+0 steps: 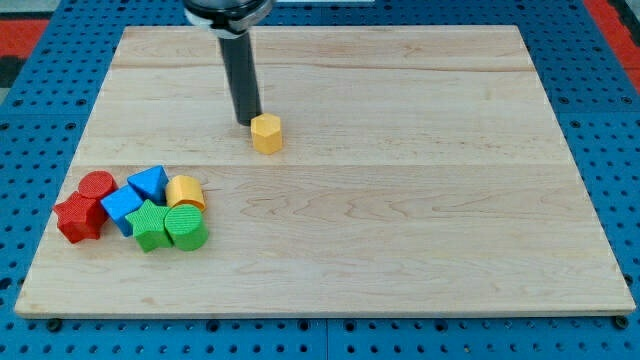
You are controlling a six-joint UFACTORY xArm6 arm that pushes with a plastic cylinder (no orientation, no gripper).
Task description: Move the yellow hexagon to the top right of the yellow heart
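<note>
The yellow hexagon [267, 133] stands alone on the wooden board, above the middle and left of centre. My tip [249, 122] is just to the hexagon's upper left, touching or almost touching it. A yellow block with a rounded top [186, 192], which may be the yellow heart, sits in a cluster at the view's lower left, well below and left of the hexagon.
The cluster at the lower left also holds a red cylinder [97, 185], a red star [79, 217], a blue triangle [149, 182], a blue block [121, 207], a green star [150, 226] and a green cylinder [186, 227]. The board [400, 200] lies on a blue pegboard.
</note>
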